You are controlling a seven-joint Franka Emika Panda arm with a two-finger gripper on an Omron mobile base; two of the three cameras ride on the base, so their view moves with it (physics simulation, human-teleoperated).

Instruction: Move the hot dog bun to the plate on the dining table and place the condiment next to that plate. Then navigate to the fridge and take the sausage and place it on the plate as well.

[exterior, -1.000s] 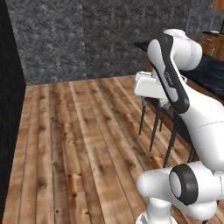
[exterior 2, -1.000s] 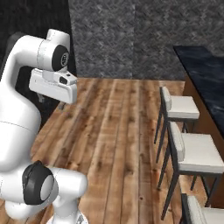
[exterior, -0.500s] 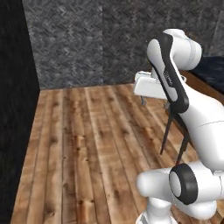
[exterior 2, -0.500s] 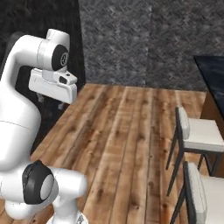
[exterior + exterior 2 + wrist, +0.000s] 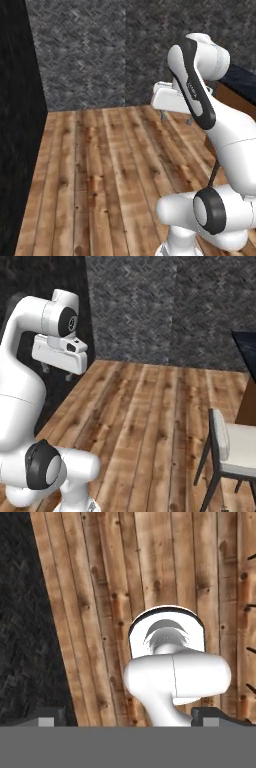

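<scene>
Leftmost, dark wall panel (image 5: 17, 130) running from near to far along the edge of the wooden plank floor (image 5: 100, 170). Beyond the planks, grey stone wall (image 5: 100, 55) across the far side. Further right, arm raised and folded, gripper (image 5: 56, 370) pointing down at bare floor, holding nothing; fingertips (image 5: 47, 717) set far apart at the two bottom corners of the hand view, so jaws wide. Right again, white-cushioned stool (image 5: 235, 448) on dark legs, near the dark counter edge (image 5: 245, 353) at far right. Bun, condiment, plate and sausage: whereabouts cannot be told from these pictures.
</scene>
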